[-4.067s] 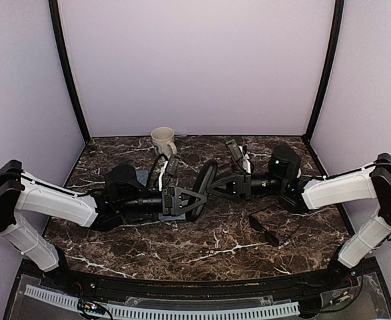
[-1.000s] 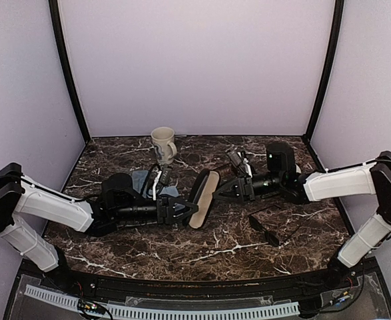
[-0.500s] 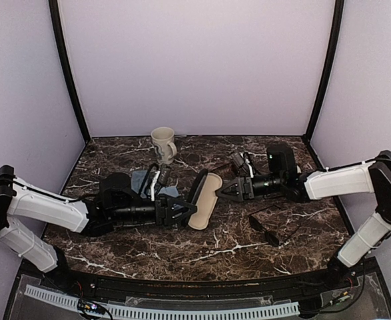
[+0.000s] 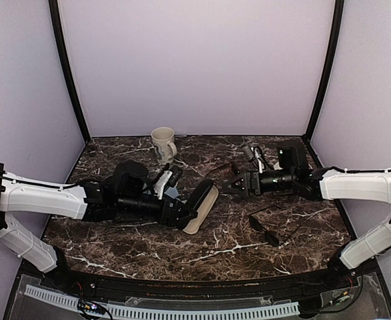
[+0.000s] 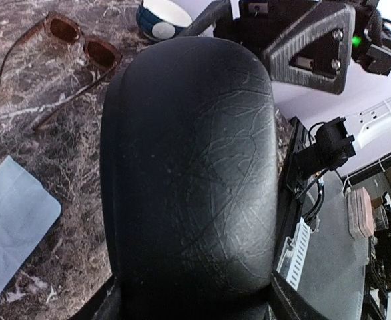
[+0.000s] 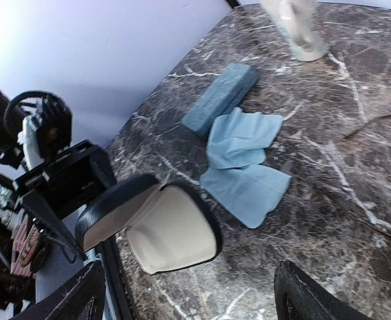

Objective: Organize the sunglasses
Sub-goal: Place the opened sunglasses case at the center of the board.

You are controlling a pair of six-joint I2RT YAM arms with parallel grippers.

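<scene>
The black oblong case [image 4: 202, 206] is open, its cream lining [image 6: 172, 230] facing the right arm. My left gripper [image 4: 182, 215] is shut on the case, whose dark lid [image 5: 188, 167] fills the left wrist view. My right gripper [image 4: 238, 185] is open with nothing between its fingers, a short way right of the case. The brownish-framed sunglasses [image 5: 68, 41] lie unfolded on the marble beyond the case. The black-framed sunglasses [image 4: 272, 229] lie at the right front of the table. The grey-blue case [image 6: 220, 98] lies shut behind the blue cloths.
Two light blue cloths [image 6: 245, 160] lie between the open case and the grey-blue case. A cream mug [image 4: 163, 143] stands at the back by the wall. Black posts and lilac walls enclose the dark marble table [image 4: 182, 250].
My right gripper has opened and drawn back to the right, away from the case. The left arm has shifted, and the open case has dropped lower and toward the front.
</scene>
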